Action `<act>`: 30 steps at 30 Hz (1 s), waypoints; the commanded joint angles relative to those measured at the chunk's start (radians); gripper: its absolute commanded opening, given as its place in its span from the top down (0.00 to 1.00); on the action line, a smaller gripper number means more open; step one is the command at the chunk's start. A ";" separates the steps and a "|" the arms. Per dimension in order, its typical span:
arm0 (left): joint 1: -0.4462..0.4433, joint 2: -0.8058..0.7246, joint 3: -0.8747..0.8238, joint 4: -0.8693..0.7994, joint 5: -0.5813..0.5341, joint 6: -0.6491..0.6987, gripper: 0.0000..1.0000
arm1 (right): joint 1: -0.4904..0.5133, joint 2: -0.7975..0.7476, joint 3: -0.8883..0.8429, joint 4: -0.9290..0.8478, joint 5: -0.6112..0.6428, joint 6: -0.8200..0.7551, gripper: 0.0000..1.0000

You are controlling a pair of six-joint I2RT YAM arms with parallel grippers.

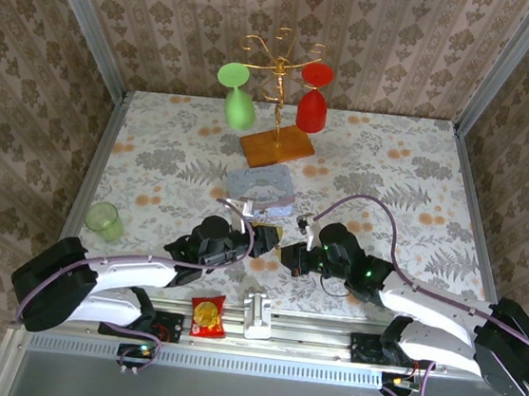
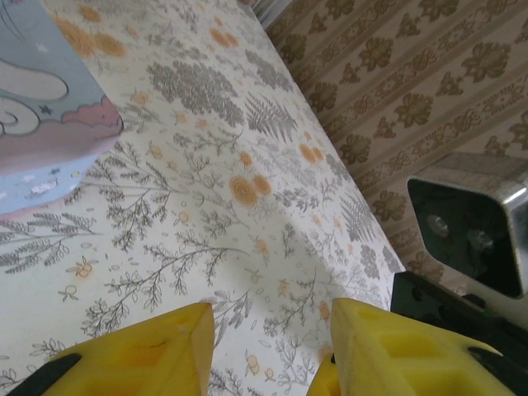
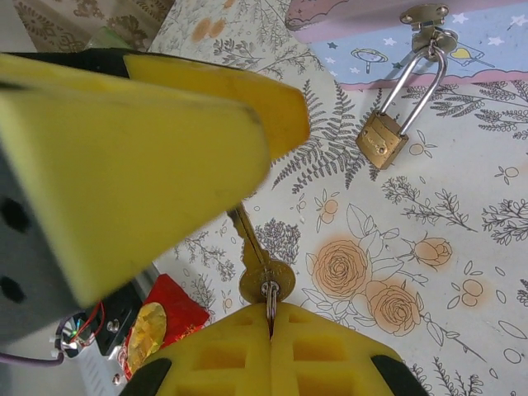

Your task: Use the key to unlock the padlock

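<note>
So, right claw (image 3: 271, 326): clamped on the small ring through the key (image 3: 262, 268) bow, blade toward 11 o'clock.
Left claw (image 2: 271, 330): spread, empty.
Padlock (image 3: 381, 140): hangs off tin box (image 3: 462, 41), 1 o'clock of key.
Do: close your left on the key's blade, then let go with your right.
Views: right wrist resolves key; top external too coarse.

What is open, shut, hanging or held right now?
tin box, closed
padlock, shut, hanging on the tin box
key, held by the right gripper
right gripper, shut on the key's ring
left gripper, open
green wine glass, hanging upside down
red wine glass, hanging upside down
</note>
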State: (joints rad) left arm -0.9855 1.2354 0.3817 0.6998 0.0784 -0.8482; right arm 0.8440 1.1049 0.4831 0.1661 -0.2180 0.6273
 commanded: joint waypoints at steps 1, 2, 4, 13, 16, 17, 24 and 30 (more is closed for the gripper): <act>0.007 0.015 0.039 -0.030 0.043 -0.010 0.65 | 0.000 0.018 0.033 -0.007 -0.010 -0.015 1.00; 0.007 0.013 0.040 -0.037 0.043 -0.009 0.67 | -0.001 0.018 0.033 -0.009 -0.008 -0.015 1.00; 0.008 0.010 0.039 -0.046 0.036 -0.007 0.68 | -0.001 0.018 0.033 -0.010 -0.004 -0.015 1.00; 0.015 -0.002 0.046 -0.133 0.049 0.005 0.81 | -0.001 0.019 0.042 -0.025 0.025 -0.018 1.00; 0.021 -0.001 0.050 -0.131 0.064 0.009 0.94 | -0.001 0.026 0.056 -0.032 0.025 -0.030 1.00; 0.024 0.001 0.049 -0.124 0.070 0.009 1.00 | -0.002 0.030 0.062 -0.035 0.024 -0.031 1.00; 0.063 -0.006 -0.002 -0.002 0.093 -0.038 1.00 | -0.057 -0.008 0.005 0.065 -0.045 -0.002 0.34; 0.087 -0.018 -0.038 0.233 0.100 -0.063 1.00 | -0.179 -0.113 -0.077 0.298 -0.212 0.057 0.15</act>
State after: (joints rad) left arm -0.9016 1.2415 0.3485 0.7605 0.1619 -0.8898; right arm 0.6868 1.0164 0.4160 0.3092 -0.3237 0.6525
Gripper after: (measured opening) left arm 0.051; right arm 0.845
